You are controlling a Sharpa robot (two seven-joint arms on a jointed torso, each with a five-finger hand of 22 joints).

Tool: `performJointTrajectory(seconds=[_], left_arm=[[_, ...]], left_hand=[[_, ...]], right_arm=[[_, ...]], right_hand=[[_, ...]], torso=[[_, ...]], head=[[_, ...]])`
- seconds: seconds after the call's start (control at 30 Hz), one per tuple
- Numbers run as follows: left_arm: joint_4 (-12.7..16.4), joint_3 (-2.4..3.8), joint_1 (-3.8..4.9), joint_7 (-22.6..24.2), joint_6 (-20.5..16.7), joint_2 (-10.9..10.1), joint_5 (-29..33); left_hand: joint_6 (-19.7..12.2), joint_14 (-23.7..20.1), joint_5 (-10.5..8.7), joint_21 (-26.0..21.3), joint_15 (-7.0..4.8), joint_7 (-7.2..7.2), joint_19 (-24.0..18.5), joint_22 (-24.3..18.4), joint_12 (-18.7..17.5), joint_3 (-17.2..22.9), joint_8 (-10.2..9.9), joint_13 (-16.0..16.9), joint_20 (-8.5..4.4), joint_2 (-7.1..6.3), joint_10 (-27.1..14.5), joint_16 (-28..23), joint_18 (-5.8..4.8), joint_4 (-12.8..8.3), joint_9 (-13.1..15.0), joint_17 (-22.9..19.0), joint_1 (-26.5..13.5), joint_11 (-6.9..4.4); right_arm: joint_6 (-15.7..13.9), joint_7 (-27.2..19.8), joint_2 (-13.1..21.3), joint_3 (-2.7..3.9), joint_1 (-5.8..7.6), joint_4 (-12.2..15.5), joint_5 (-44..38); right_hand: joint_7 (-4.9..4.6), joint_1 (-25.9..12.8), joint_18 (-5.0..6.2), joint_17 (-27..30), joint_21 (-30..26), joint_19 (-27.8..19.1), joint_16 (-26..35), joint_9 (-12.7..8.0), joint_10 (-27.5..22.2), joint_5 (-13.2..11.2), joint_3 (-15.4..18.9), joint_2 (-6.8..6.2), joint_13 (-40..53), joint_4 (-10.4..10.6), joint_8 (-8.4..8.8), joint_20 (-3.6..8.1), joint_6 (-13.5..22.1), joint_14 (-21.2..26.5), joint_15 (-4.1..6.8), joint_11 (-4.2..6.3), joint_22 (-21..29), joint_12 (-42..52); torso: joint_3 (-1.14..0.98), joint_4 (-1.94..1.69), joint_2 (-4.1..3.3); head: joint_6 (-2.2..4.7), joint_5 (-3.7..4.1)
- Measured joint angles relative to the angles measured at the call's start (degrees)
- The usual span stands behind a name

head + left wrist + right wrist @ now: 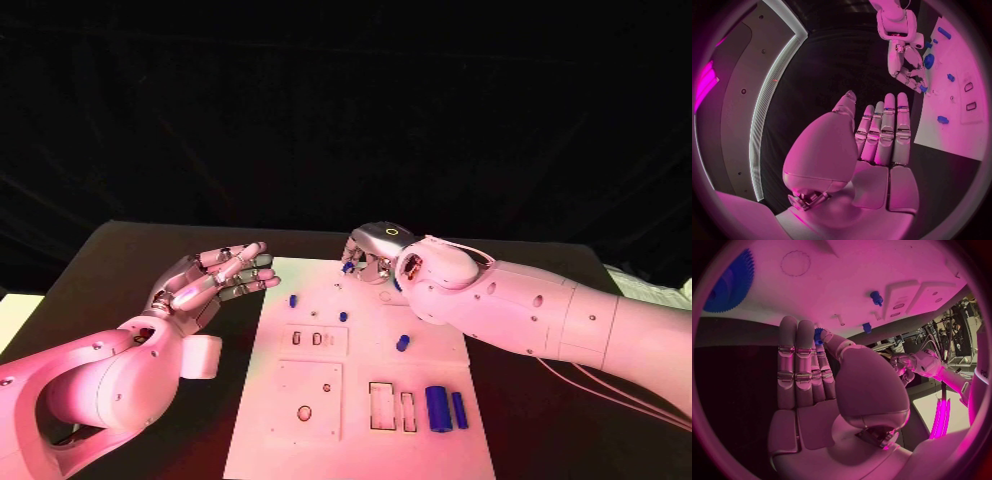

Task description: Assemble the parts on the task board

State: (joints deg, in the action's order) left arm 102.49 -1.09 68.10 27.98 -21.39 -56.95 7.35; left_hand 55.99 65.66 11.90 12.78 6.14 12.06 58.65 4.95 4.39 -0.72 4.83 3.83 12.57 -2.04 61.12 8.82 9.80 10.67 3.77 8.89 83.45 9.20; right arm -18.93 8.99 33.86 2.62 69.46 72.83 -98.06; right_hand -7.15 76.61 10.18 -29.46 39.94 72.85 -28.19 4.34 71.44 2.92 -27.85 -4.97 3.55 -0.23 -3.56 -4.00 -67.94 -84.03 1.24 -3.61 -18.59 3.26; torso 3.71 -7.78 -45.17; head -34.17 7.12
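White rectangular task board [433, 345] lies flat in the middle of the black table [130, 260], its long side running away from the robot. Small blue parts sit on it: two blue cylinders [446, 408] lie side by side near its front right corner, beside two upright rectangular slots [392, 406]; a short blue peg [404, 343] lies near the middle right, and smaller blue pegs [293, 299] stand toward the far left part of the board. A square inset plate [310, 398] occupies the front left area, with two small slots [307, 339] above it.

At the board's far edge the right hand [387, 255] reaches down with its fingers close together; in the right wrist view a small blue toothed part [819, 335] is pinched between its thumb and fingertips [806, 330], just over the white surface. A large blue gear [731, 282] lies on the board near that hand.

Just beside the board's left edge, the left hand [216, 278] hovers above the table, palm facing sideways, fingers straight and slightly spread, holding nothing.
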Motion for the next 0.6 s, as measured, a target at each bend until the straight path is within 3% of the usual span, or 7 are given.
performJointTrajectory(seconds=[0.6], left_arm=[[0.13,0.00,0.03,-0.04,0.10,0.09,0.00]], left_hand=[[0.00,0.00,0.00,0.00,0.00,0.00,0.00,0.01,0.00,0.00,0.00,0.00,0.00,0.00,0.00,0.00,0.00,0.00,0.00,-0.01,0.00,0.00]], right_arm=[[1.14,0.18,-2.70,-0.01,-0.09,-2.93,-0.17]], right_hand=[[-0.09,-0.62,0.00,-0.43,0.50,-0.14,-0.55,-0.02,-0.21,0.19,-0.32,-0.62,-0.03,0.33,0.05,-0.14,0.27,0.00,0.00,-0.21,-0.24,-0.09]], torso=[[0.03,0.00,0.02]], head=[[-0.42,-0.33]])
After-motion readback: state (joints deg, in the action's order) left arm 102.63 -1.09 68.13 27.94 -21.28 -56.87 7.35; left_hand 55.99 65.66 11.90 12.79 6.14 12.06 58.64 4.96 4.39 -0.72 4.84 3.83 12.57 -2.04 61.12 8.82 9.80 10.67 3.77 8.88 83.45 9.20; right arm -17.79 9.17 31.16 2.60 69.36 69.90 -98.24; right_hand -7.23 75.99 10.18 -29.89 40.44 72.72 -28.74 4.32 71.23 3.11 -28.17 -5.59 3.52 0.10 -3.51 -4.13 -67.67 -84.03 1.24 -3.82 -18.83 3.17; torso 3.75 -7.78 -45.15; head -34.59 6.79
